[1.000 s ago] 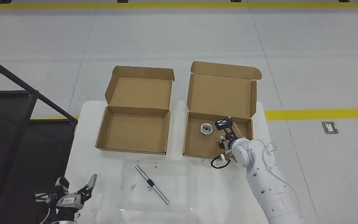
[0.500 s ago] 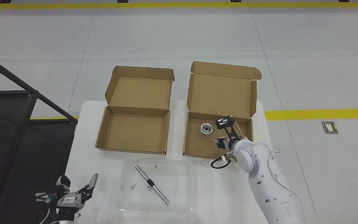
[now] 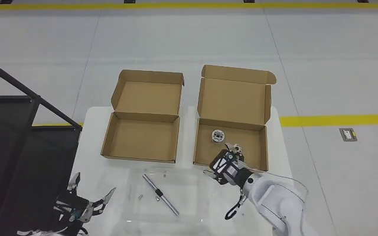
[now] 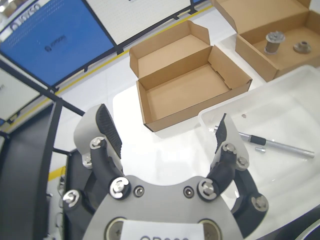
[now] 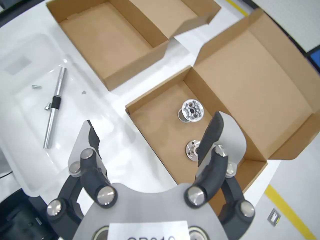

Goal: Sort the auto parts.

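- The right gripper (image 3: 224,163) hangs over the near edge of the right-hand cardboard box (image 3: 255,150), its jaws spread apart and holding nothing.
- In the right wrist view, the right gripper (image 5: 153,126) has one finger over the box and the other over the white table (image 5: 117,101).
- Two metal parts lie in that box. One is a spool-shaped piece (image 5: 191,111), standing upright. The other is a small flanged nut (image 5: 191,151), nearer the gripper and partly hidden behind one finger.
- The left-hand cardboard box (image 3: 142,138) sits beside the right-hand one with its lid folded back.
- A clear plastic tray (image 4: 275,96) lies on the table in front of both boxes.
- In the tray, a metal rod (image 3: 160,193) with a dark band lies at an angle, and a tiny screw (image 3: 140,197) rests just beside it.
- The left gripper (image 3: 93,189) sits at the near left corner of the table, just beside the tray, with its jaws wide apart and nothing between them.
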Action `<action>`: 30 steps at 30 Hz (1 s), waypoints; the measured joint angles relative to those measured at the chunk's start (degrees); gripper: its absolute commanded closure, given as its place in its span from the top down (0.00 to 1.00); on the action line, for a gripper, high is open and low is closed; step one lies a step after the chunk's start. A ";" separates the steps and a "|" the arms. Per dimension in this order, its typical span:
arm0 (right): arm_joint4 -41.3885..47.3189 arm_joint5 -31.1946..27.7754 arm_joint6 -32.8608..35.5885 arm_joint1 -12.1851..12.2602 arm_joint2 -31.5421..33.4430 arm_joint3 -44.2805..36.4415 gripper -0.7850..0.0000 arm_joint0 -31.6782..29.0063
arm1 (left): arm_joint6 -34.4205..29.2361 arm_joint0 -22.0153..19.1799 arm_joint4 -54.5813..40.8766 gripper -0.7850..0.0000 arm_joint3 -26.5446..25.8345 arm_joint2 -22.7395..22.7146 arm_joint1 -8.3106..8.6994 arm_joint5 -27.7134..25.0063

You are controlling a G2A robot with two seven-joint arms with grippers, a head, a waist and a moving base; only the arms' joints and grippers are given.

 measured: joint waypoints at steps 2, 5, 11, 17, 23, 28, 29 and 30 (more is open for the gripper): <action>-2.52 -3.44 -2.65 0.61 0.51 -3.37 1.00 -2.92 | -1.28 -1.37 4.56 1.00 -1.13 0.13 0.44 -3.75; -5.51 -7.88 -6.90 1.49 1.79 -7.62 1.00 -7.15 | -2.95 -3.92 7.21 1.00 -2.61 -0.04 1.15 -11.67; -8.13 -13.94 -11.99 2.67 5.12 -11.39 1.00 -12.22 | -4.55 -7.60 7.11 1.00 -5.26 -1.08 2.14 -24.43; -8.04 -13.76 -11.87 2.64 5.01 -11.30 1.00 -12.05 | -4.52 -7.52 7.12 1.00 -5.19 -1.06 2.12 -23.90; -8.04 -13.76 -11.87 2.64 5.01 -11.30 1.00 -12.05 | -4.57 -7.63 7.29 1.00 -5.36 -0.89 2.19 -24.05; -9.54 -14.93 -13.55 3.02 4.34 -12.85 1.00 -11.40 | -8.37 -13.48 16.89 1.00 -4.36 2.72 3.40 -32.08; -9.97 -15.98 -14.15 3.21 4.27 -13.36 1.00 -11.21 | -8.27 -15.38 18.16 1.00 -3.71 3.00 3.72 -34.26; -10.30 -17.11 -14.58 3.38 4.27 -13.68 1.00 -11.05 | -7.37 -16.88 18.24 1.00 -3.19 3.00 4.03 -36.46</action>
